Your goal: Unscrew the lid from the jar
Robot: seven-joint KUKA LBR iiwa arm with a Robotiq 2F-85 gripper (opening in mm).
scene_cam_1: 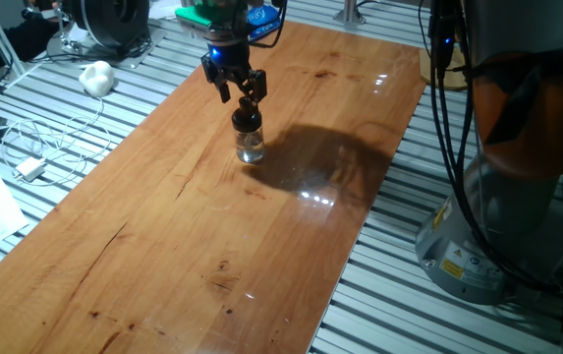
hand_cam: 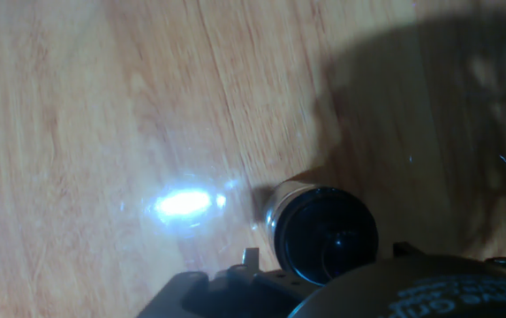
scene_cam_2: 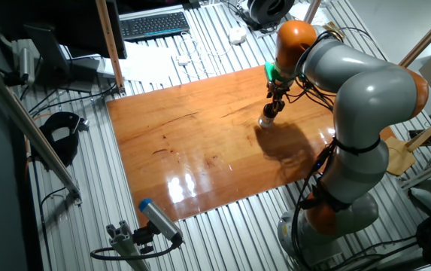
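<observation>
Black lid (hand_cam: 328,233) showed low in the hand view, sitting on the clear jar (scene_cam_1: 250,146), upright on the wooden surface (scene_cam_1: 193,226) toward its far end. Pincer (scene_cam_1: 242,91) hung right above the lid, fingers wide apart; contact with the knob could not be told.

A small clear glass jar (scene_cam_1: 251,147) wears a round black lid (scene_cam_1: 247,120); the streaky reddish-brown wooden tabletop (scene_cam_1: 193,226) shows darker grain; the gripper (scene_cam_1: 239,91) seems black.
</observation>
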